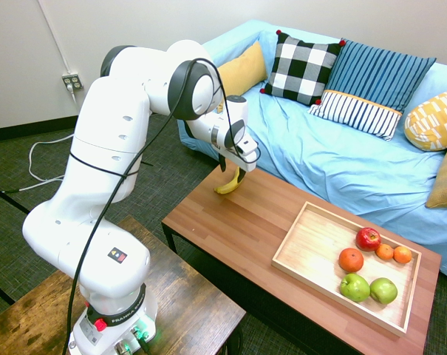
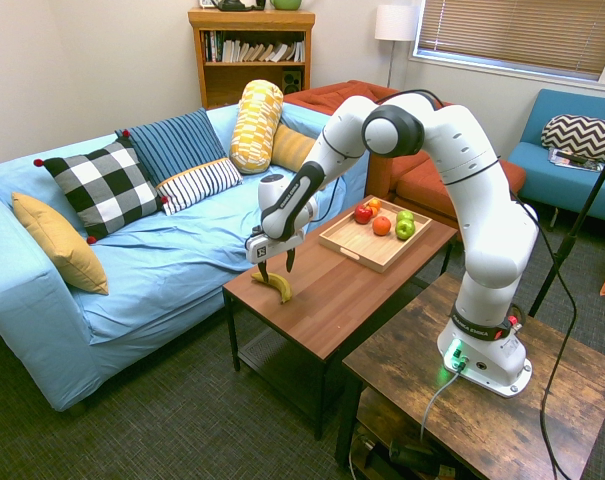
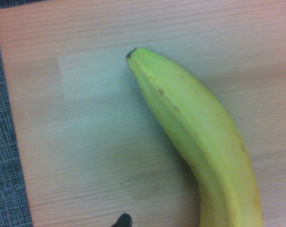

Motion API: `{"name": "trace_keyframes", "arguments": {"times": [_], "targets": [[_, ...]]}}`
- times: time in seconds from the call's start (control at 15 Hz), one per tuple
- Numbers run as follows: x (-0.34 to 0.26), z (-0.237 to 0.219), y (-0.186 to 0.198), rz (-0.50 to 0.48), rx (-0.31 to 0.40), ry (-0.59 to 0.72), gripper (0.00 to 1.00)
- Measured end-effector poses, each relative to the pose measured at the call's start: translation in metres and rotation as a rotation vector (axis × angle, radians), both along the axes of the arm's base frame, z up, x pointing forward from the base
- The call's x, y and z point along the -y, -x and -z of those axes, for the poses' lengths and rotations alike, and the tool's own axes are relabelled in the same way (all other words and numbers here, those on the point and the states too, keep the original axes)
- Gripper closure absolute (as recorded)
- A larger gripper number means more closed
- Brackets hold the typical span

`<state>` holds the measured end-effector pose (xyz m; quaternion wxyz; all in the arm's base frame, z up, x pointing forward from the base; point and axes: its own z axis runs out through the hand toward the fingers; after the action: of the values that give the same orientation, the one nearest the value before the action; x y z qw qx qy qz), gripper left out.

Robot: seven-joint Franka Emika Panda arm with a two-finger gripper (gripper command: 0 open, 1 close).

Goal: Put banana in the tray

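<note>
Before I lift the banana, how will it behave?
The banana will probably stay fairly stiff, since its skin looks firm and greenish. Its curved side lies flat on the table, so it may rock or pivot rather than roll far.

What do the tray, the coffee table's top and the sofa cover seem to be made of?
Tray: pale wood, smooth and probably unpainted, judging by its light, even tone.
Tabletop: reddish-brown wood or a wood-look laminate, low sheen; grain and joined strips show.
Sofa cover: light-blue woven cloth, likely cotton-like and matte, as its loose wrinkles suggest.
</note>
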<state>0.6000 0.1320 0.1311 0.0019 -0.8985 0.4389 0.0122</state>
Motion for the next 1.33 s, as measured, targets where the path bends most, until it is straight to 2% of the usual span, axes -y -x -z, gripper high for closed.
{"name": "trace_keyframes", "arguments": {"times": [0.2, 0.27, 1.33], "targets": [[0.001, 0.017, 0.003, 0.018, -0.013, -0.003, 0.0], [0.004, 0.021, 0.002, 0.023, -0.012, -0.001, 1.0], [0.005, 0.042, 0.001, 0.055, -0.022, -0.004, 1.0]]}}
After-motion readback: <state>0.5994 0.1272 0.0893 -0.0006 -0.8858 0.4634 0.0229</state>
